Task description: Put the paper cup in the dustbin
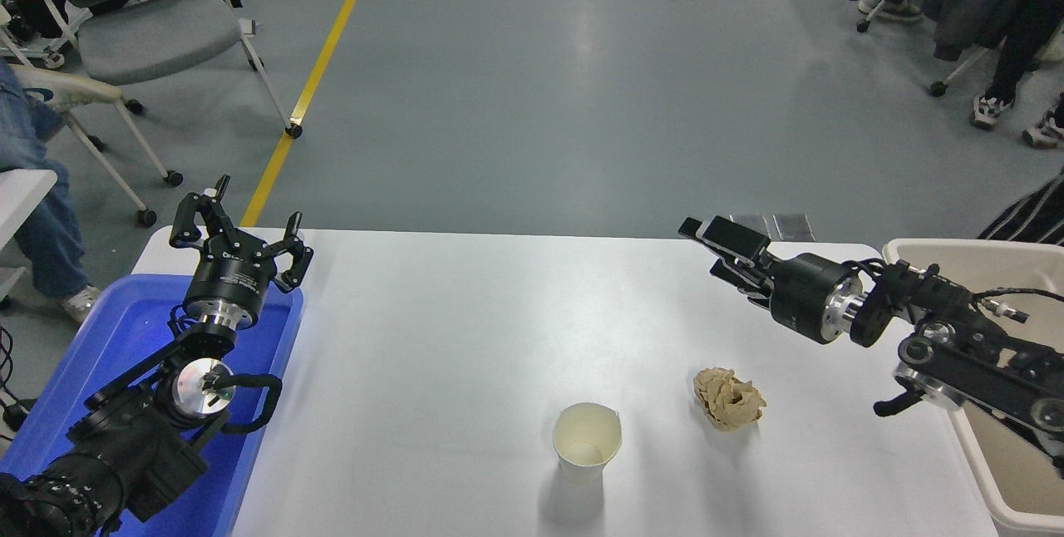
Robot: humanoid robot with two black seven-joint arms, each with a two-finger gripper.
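Paper cup (587,441) stands upright, low in the frame just right of centre, on the white table (465,329). Long axis vertical; open mouth faces up toward the camera, narrow base down. Nothing touches it.

Right gripper (715,250) sits in the right-middle of the frame, above the table's far right part, well apart from the cup. Its arm enters from the right edge and lies nearly level, pointing to the upper left. Fingers appear spread with a gap between them, holding nothing.

Left gripper (241,229) parked at middle left over the far end of the blue tray (100,337), pointing away from the camera, fingers spread, empty.

Cup look: white outer wall, tapered, cream inside, round rim with a slight kink at the right. Soft shadow falls toward the bottom of the frame.

Crumpled tan paper ball (728,398) lies on the table to the cup's right and a little higher in the frame, near but apart.

Dustbin (997,253), beige with a thick rounded rim, sits at the right edge beside the table, partly behind the right arm.
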